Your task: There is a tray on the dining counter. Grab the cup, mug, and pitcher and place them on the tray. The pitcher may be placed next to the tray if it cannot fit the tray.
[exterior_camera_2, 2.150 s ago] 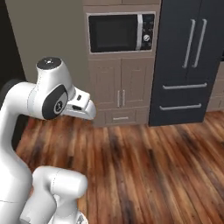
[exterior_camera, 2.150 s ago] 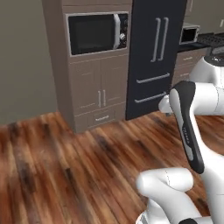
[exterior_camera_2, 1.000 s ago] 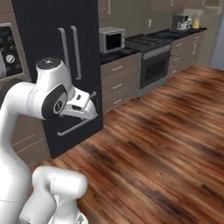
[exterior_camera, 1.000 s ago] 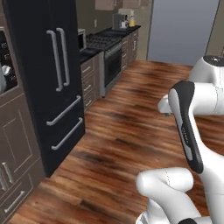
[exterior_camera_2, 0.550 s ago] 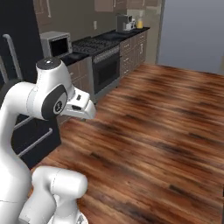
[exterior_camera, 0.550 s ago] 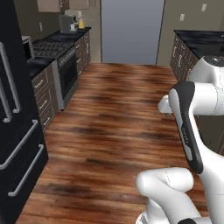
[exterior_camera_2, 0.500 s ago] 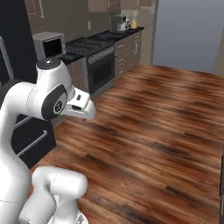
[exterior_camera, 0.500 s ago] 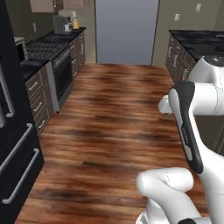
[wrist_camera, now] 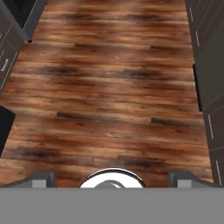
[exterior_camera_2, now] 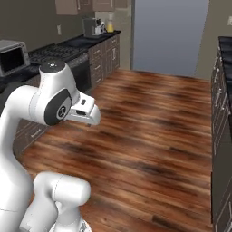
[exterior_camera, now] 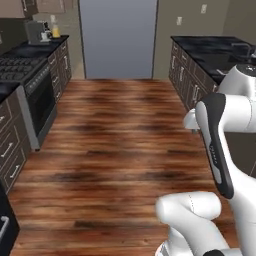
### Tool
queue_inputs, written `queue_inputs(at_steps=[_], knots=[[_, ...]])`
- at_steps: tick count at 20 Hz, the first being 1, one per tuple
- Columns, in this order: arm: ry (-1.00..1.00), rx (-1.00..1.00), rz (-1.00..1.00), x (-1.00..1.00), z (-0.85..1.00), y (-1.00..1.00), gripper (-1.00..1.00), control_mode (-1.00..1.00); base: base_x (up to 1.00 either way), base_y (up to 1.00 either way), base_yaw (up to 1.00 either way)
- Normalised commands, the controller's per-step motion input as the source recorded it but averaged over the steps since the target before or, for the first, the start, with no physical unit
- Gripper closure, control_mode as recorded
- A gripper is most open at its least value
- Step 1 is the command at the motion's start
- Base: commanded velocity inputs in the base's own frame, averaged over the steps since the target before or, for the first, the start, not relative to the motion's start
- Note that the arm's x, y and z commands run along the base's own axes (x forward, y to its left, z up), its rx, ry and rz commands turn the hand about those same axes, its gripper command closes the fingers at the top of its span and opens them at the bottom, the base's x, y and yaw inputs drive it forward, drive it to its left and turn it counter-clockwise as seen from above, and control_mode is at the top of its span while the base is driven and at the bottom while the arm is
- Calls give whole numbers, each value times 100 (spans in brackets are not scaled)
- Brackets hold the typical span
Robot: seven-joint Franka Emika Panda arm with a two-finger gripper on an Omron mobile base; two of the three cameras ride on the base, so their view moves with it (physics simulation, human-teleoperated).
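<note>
Change of view: since the earlier pictures the whole scene in both base views has swung round, from the microwave cabinet and the black refrigerator to a long kitchen aisle; we read this as the base turning, not as any fixture moving.
Arm posture: the white arm (exterior_camera: 219, 150) is folded over the base as it was before, elbow high and forearm angled downward.
Claw: the gripper (wrist_camera: 113, 178) stands wide; in the hand view its two fingertips (wrist_camera: 43, 178) rise far apart at the bottom corners, with nothing between them.
Under the claw: we see bare wooden floor (wrist_camera: 113, 87), brown planks with darker streaks.
Task items: we cannot tell from these pictures where the tray, the cup, the mug or the pitcher stand.
Left side of aisle: a black range (exterior_camera: 22, 75) sits in a run of dark cabinets; further along the same run a coffee machine (exterior_camera_2: 92, 26) stands on the worktop, with a small yellow object (exterior_camera_2: 110, 27) just beside it.
Near left, right base view: a microwave (exterior_camera_2: 12, 58) rests on the worktop, nearer to us than the range.
Right side of aisle: a black-topped counter (exterior_camera: 210, 47) runs above grey cabinet fronts (exterior_camera: 192, 82); whether it is the dining counter we cannot tell.
Far end: a flat grey-blue panel (exterior_camera: 119, 37) closes the aisle between brown walls.
Hand view edges: dark cabinet fronts (wrist_camera: 210, 87) line the right side.
</note>
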Motion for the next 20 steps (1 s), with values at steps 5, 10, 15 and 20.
queue_inputs(at_steps=[5,10,15,20], knots=[[0,0,0,0,0,0,-100,100,100,0,-19],[0,0,0,0,0,0,-100,100,100,0,-22],[0,0,0,0,0,0,-100,100,100,0,-13],[0,0,0,0,0,0,-100,100,100,4,0]])
